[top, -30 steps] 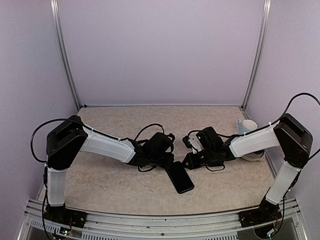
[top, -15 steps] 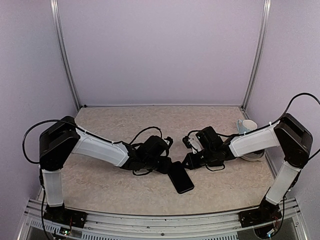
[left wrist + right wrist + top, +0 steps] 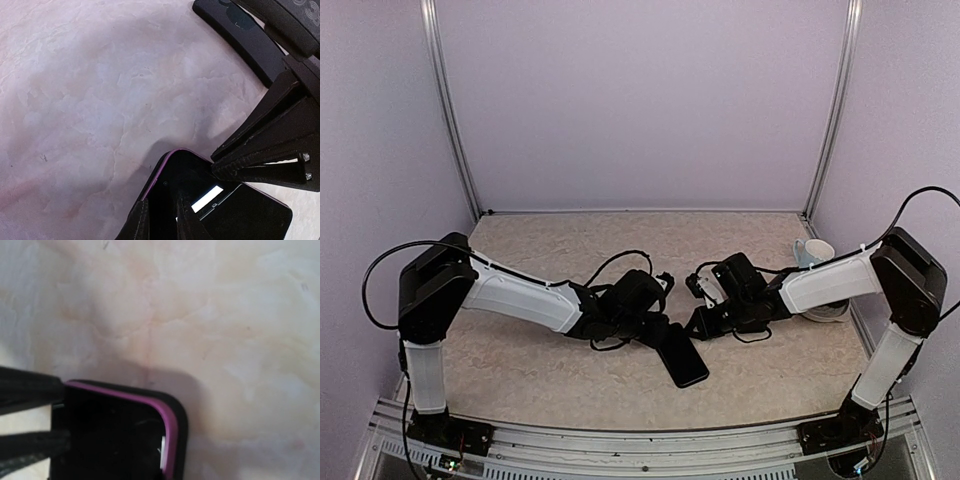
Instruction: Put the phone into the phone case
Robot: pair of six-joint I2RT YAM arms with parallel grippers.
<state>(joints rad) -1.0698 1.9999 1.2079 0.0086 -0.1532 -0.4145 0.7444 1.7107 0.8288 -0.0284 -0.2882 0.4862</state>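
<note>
A black phone point(image 3: 682, 357) lies flat on the marble table between both arms. In the right wrist view its corner point(image 3: 115, 435) shows a purple rim inside the black edge of the phone case point(image 3: 181, 425). My left gripper point(image 3: 655, 328) is low over the phone's far-left end. Its fingers point(image 3: 140, 220) stand a narrow gap apart on the screen point(image 3: 235, 215), with only the glass showing between them. My right gripper point(image 3: 703, 322) is at the far corner, with its fingers point(image 3: 260, 160) pressed together. Its own jaws do not show in the right wrist view.
A pale mug point(image 3: 812, 252) stands at the back right, with a white dish point(image 3: 828, 312) partly hidden under the right forearm. Cables loop above both wrists. Metal posts mark the back corners, and a rail point(image 3: 620, 440) runs along the near edge.
The left arm's elbow has swung out to the left and its gripper has risen a little over the phone, fingers narrowing. The right arm and phone have barely moved.
</note>
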